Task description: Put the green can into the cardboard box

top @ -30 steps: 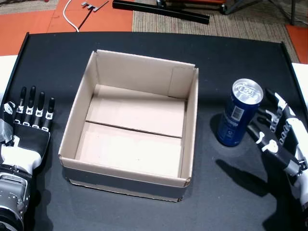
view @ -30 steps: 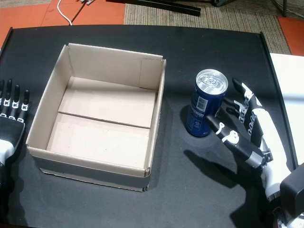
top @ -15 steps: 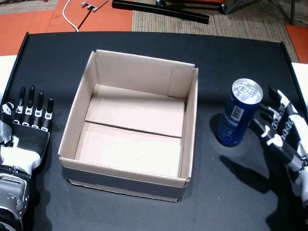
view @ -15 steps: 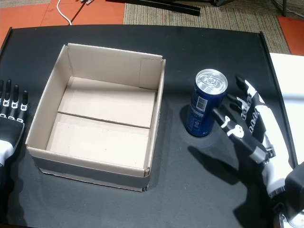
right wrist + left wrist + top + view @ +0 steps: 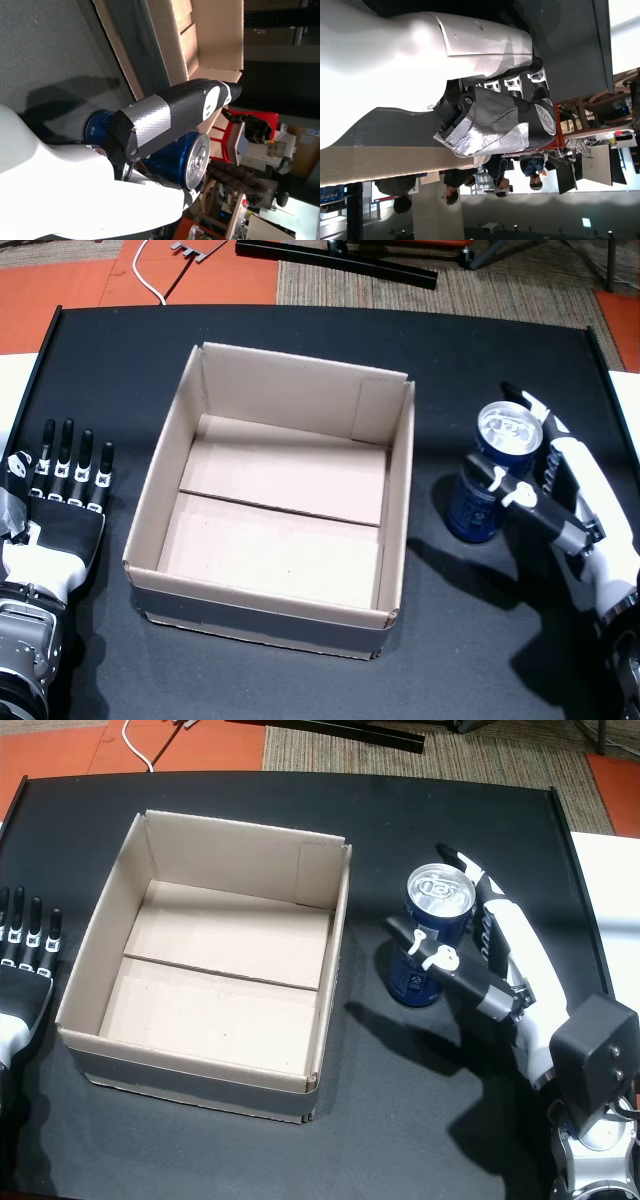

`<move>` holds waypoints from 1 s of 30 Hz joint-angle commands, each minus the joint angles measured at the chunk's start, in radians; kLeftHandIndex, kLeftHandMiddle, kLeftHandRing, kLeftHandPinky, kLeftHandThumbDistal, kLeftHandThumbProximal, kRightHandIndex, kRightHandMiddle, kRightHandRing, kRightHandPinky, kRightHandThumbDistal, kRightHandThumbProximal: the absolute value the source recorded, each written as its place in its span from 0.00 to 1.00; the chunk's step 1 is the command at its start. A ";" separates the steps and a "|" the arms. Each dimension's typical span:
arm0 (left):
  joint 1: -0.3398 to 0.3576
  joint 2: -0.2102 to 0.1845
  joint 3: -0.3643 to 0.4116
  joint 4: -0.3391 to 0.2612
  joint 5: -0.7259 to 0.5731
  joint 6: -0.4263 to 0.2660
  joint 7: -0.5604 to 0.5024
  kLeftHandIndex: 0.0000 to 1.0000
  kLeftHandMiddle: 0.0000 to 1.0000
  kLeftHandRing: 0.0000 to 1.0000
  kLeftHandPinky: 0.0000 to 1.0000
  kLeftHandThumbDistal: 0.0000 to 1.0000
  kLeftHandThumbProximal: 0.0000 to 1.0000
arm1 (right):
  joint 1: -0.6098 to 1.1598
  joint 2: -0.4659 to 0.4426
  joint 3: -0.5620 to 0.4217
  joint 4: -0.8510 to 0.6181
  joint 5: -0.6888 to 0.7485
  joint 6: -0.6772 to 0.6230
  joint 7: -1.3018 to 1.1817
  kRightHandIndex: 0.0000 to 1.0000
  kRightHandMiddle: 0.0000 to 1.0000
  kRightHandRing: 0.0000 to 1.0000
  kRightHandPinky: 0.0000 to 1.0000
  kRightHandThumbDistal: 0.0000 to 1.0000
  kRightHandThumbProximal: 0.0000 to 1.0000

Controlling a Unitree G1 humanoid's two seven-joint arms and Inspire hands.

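left hand [image 5: 60, 502]: flat on the table [image 5: 480, 350], fingers spread, empty.
box [image 5: 275, 500]: open, empty, between the hands.
can [image 5: 432, 948]: blue body, silver top, not green; just right of box, inside right hand.
right hand [image 5: 490, 960]: thumb in front, fingers behind can; firm grip not clear.
hidden: can's right side behind palm.
axis: vertical, upright, top up.

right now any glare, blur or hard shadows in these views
In both head views the picture is sharp, with soft shadows beside the can and cardboard box on the dark table. In the left wrist view the left hand's white shell is overexposed. In the right wrist view the right hand is close; the background is soft.
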 commanded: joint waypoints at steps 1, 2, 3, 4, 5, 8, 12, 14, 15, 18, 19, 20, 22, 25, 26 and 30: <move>0.079 -0.012 0.001 0.046 0.019 0.012 0.048 0.50 0.49 0.60 0.74 0.00 0.52 | -0.006 0.008 0.009 0.007 -0.014 0.013 -0.007 0.90 0.92 0.95 0.98 1.00 0.56; 0.077 -0.011 0.003 0.046 0.018 0.014 0.053 0.51 0.49 0.58 0.74 0.00 0.53 | -0.008 0.008 0.011 0.008 -0.015 0.014 -0.006 0.90 0.92 0.95 0.98 1.00 0.57; 0.076 -0.011 0.004 0.046 0.018 0.015 0.054 0.52 0.49 0.59 0.75 0.00 0.53 | -0.010 0.007 0.013 0.008 -0.015 0.016 -0.005 0.90 0.92 0.95 0.98 1.00 0.57; 0.076 -0.010 0.004 0.046 0.019 0.016 0.054 0.51 0.49 0.58 0.74 0.00 0.53 | -0.011 0.006 0.015 0.008 -0.016 0.017 -0.005 0.90 0.92 0.95 0.98 1.00 0.57; 0.076 -0.010 0.004 0.046 0.021 0.015 0.055 0.50 0.48 0.57 0.73 0.00 0.53 | -0.012 0.005 0.016 0.009 -0.016 0.018 -0.004 0.90 0.93 0.95 0.99 1.00 0.57; 0.076 -0.010 0.003 0.046 0.022 0.012 0.053 0.51 0.49 0.59 0.73 0.00 0.52 | -0.016 0.004 0.014 0.010 -0.012 0.023 -0.001 0.90 0.93 0.95 0.99 1.00 0.56; 0.074 -0.008 0.009 0.046 0.017 0.015 0.053 0.50 0.49 0.58 0.73 0.00 0.52 | -0.024 -0.004 0.018 0.008 -0.021 0.021 -0.017 0.90 0.92 0.95 0.98 1.00 0.58; 0.073 -0.008 0.010 0.045 0.018 0.012 0.053 0.51 0.50 0.59 0.74 0.00 0.53 | -0.028 -0.009 0.025 0.007 -0.034 0.020 -0.036 0.91 0.92 0.95 0.98 1.00 0.60; 0.071 -0.009 0.012 0.045 0.016 0.011 0.056 0.52 0.51 0.61 0.75 0.00 0.53 | -0.029 -0.014 0.032 0.006 -0.047 0.019 -0.054 0.91 0.92 0.95 0.98 1.00 0.61; 0.068 -0.009 0.012 0.044 0.018 0.008 0.060 0.53 0.53 0.64 0.79 0.00 0.54 | -0.034 -0.021 0.044 0.006 -0.068 0.020 -0.086 0.92 0.91 0.94 0.97 1.00 0.61; 0.068 -0.009 0.011 0.044 0.020 0.006 0.058 0.52 0.52 0.63 0.79 0.00 0.54 | -0.035 -0.023 0.047 0.007 -0.072 0.022 -0.095 0.92 0.91 0.93 0.97 1.00 0.62; 0.068 -0.009 0.010 0.043 0.021 0.006 0.057 0.52 0.51 0.62 0.77 0.00 0.55 | -0.037 -0.024 0.048 0.007 -0.075 0.023 -0.102 0.91 0.90 0.92 0.96 1.00 0.61; 0.069 -0.008 0.009 0.044 0.024 0.005 0.055 0.52 0.51 0.63 0.78 0.00 0.55 | -0.042 -0.022 0.049 0.010 -0.081 0.026 -0.117 0.86 0.89 0.91 0.95 1.00 0.61; 0.070 -0.005 0.012 0.045 0.021 0.010 0.052 0.51 0.52 0.65 0.75 0.00 0.53 | -0.050 -0.012 0.040 0.017 -0.070 0.031 -0.117 0.85 0.89 0.92 0.95 1.00 0.58; 0.070 -0.004 0.014 0.045 0.019 0.011 0.051 0.51 0.52 0.65 0.75 0.00 0.50 | -0.053 -0.008 0.036 0.020 -0.065 0.034 -0.114 0.85 0.89 0.92 0.95 1.00 0.58; 0.069 -0.003 0.017 0.045 0.018 0.013 0.055 0.50 0.51 0.64 0.75 0.00 0.51 | -0.062 0.006 0.021 0.029 -0.048 0.049 -0.105 0.86 0.91 0.92 0.95 1.00 0.57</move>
